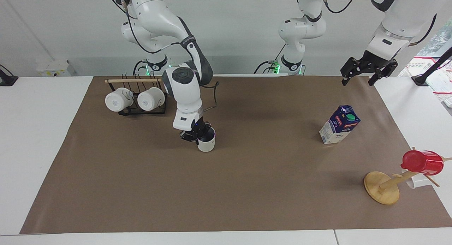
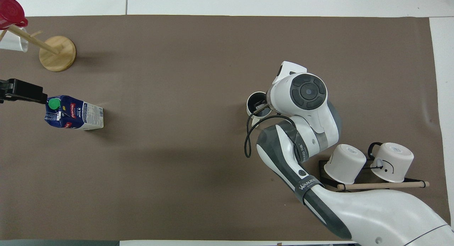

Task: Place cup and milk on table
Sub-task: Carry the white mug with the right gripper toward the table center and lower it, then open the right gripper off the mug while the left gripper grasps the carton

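Surface: white tabletop (image 1: 39, 132) largely under a matte brown sheet (image 1: 226, 188).
Cup: white ceramic mug (image 1: 206, 142), upright, near the middle of the sheet toward the right arm's end; whether its base touches the surface I cannot tell.
Right gripper (image 1: 196, 135): fingers pinching the cup's rim, one inside the grey-blue bowl.
Milk: gable-top carton (image 1: 339, 124) standing on the sheet toward the left arm's end.
Left gripper (image 1: 367, 71): waiting in the air over the sheet's edge, fingers spread, holding nothing.
Handling, cup: likely stiff, glazed, slippery and breakable; the rim pinch suits it, set down gently.
Handling, milk: probably light with yielding walls; grip the flat sides below the gable.
Others: two mugs (image 1: 151, 99) on a rack, red cup (image 1: 422, 162) on a wooden stand.
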### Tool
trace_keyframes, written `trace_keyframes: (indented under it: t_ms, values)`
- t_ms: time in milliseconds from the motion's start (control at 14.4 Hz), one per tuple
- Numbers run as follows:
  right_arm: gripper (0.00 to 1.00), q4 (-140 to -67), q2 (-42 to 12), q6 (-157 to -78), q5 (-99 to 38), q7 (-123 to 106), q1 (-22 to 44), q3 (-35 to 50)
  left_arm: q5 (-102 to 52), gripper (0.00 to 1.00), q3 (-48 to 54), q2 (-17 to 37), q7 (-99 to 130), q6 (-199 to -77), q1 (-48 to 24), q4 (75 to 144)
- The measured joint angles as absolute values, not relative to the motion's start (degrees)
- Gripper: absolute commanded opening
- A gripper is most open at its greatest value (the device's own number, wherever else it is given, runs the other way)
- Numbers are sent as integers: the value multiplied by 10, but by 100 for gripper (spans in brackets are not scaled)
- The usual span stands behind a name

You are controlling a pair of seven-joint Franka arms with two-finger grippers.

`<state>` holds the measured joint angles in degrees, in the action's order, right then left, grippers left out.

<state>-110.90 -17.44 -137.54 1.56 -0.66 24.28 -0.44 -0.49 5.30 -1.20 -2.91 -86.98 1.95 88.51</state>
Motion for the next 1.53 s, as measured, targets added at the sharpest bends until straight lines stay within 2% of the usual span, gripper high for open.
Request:
trace_keyframes:
  t_ms: [208, 277, 347, 624, 902, 1249, 1318, 1387, 1457, 1526]
  values:
    - [0, -1112, -174, -1377, 16, -7, 243, -5, -5, 100, 53, -13, -29, -871, 20, 888]
    - [64, -1112, -174, -1377, 16, -7, 243, -5, -4, 100, 52, -16, -29, -883, 22, 899]
    - [100, -1112, -174, -1377, 16, -7, 243, -5, -4, 100, 51, -23, -29, -911, 29, 920]
    - [100, -1110, -171, -1380, 16, 3, 234, -7, -4, 100, 48, -57, -32, -1032, 51, 1043]
    - [100, -1077, -154, -1362, 16, 14, 185, -11, -4, 100, 48, -53, -32, -1154, 66, 1132]
    - [100, -979, -132, -1215, 16, 30, 116, -14, -4, 98, 48, -15, -32, -1231, 69, 1171]
    - [100, -963, -121, -1181, 16, 30, 98, -15, -4, 84, 48, -10, -32, -1241, 69, 1176]
    - [100, -954, -107, -1146, 16, 30, 79, -15, -4, 51, 48, -7, -32, -1244, 69, 1180]
    - [100, -948, -90, -1109, 16, 33, 60, -16, -4, 22, 48, -7, -32, -1245, 69, 1182]
    - [100, -947, -71, -1067, 16, 42, 40, -16, -4, 5, 48, -7, -32, -1245, 69, 1182]
